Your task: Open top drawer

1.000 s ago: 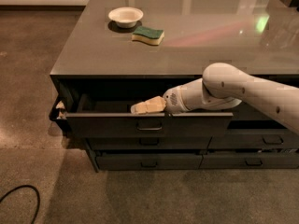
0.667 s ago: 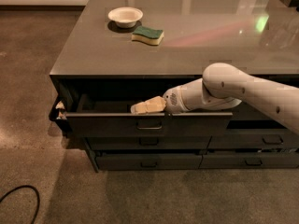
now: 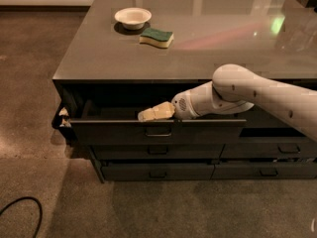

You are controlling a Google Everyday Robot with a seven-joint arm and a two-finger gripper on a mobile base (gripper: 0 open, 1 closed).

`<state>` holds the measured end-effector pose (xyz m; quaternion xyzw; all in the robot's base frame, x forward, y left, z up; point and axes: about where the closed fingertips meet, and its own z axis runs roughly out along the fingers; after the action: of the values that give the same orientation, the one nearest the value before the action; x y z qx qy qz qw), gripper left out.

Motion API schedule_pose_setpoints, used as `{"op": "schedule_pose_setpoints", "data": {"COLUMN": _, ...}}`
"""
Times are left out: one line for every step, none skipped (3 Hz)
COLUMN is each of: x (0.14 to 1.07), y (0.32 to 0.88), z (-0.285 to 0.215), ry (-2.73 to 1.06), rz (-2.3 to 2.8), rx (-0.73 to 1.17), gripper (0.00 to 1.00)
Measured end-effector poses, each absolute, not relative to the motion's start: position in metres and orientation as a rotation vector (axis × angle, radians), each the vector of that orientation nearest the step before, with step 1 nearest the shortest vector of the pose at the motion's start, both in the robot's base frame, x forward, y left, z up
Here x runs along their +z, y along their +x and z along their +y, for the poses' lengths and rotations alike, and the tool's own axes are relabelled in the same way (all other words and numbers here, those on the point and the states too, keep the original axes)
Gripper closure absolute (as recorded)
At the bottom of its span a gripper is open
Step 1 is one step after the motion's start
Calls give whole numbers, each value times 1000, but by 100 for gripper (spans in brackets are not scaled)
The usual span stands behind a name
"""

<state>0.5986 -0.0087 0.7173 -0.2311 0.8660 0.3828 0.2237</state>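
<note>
The top drawer (image 3: 119, 132) is a wide dark-grey drawer pulled out from under the counter, its front standing clear of the cabinet. A small rectangular loop handle (image 3: 158, 132) sits at the centre of its front. My gripper (image 3: 144, 115) is cream-coloured and reaches from the right over the drawer's front edge, just above the handle, with its tip inside the drawer opening. The white arm (image 3: 247, 93) runs back to the right. Two lower drawers (image 3: 158, 151) stay closed below.
A white bowl (image 3: 132, 18) and a green-and-yellow sponge (image 3: 156, 37) sit on the grey countertop (image 3: 198, 43). A neighbouring drawer stack (image 3: 277, 150) is at the right. A black cable (image 3: 20, 212) loops on the floor at lower left.
</note>
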Motion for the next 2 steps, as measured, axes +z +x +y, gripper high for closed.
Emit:
{"op": "schedule_pose_setpoints", "data": {"x": 712, "y": 600, "z": -7, "ry": -664, "rz": 2416, "rx": 1039, "gripper": 0}}
{"op": "schedule_pose_setpoints", "data": {"x": 716, "y": 600, "z": -7, "ry": -665, "rz": 2416, "rx": 1039, "gripper": 0}}
